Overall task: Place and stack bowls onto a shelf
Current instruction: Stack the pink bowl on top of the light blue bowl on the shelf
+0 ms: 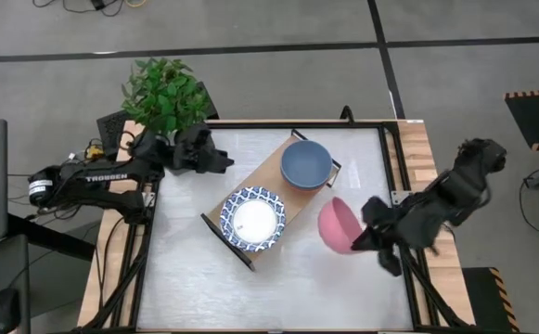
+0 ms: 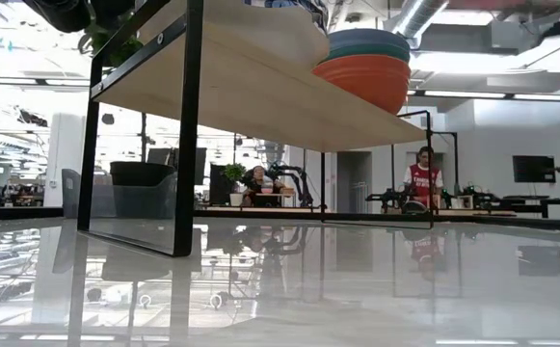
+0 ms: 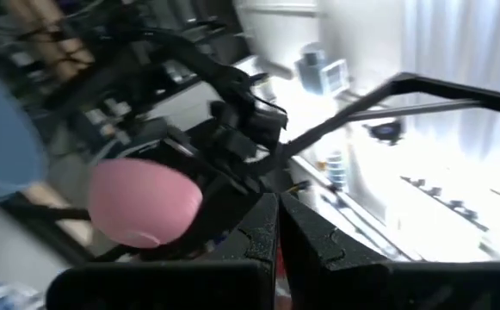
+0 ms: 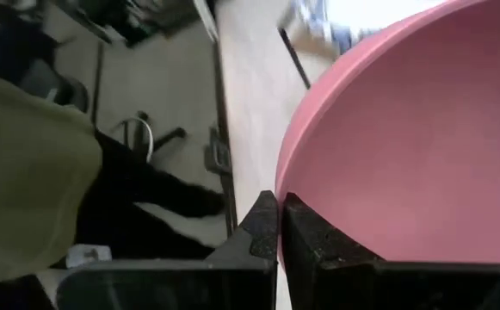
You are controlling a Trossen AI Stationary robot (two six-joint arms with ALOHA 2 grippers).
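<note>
The shelf (image 1: 267,176) stands slantwise mid-table. On it sit a stack topped by a blue bowl (image 1: 306,163), whose red and green lower bowls show in the low view (image 2: 371,67), and a white bowl with a blue-patterned rim (image 1: 253,219). My right gripper (image 1: 366,229) is shut on a pink bowl (image 1: 337,225) just right of the shelf. My left gripper (image 1: 221,160) is shut and empty at the table's far left, beside the shelf's far end. Its fingertips (image 3: 277,226) point toward the pink bowl (image 3: 142,202). My right gripper pinches the pink bowl's rim (image 4: 280,185) between its two fingers, one finger inside the bowl and one outside. The fingers come from the table's right side. The bowl is tipped on edge and held off the table beside the shelf.
A potted plant (image 1: 165,93) stands at the table's far left corner, close to my left arm. Bare tabletop lies near the front edge (image 1: 278,297) and under the shelf (image 2: 280,280). People sit at desks in the room behind (image 2: 422,178).
</note>
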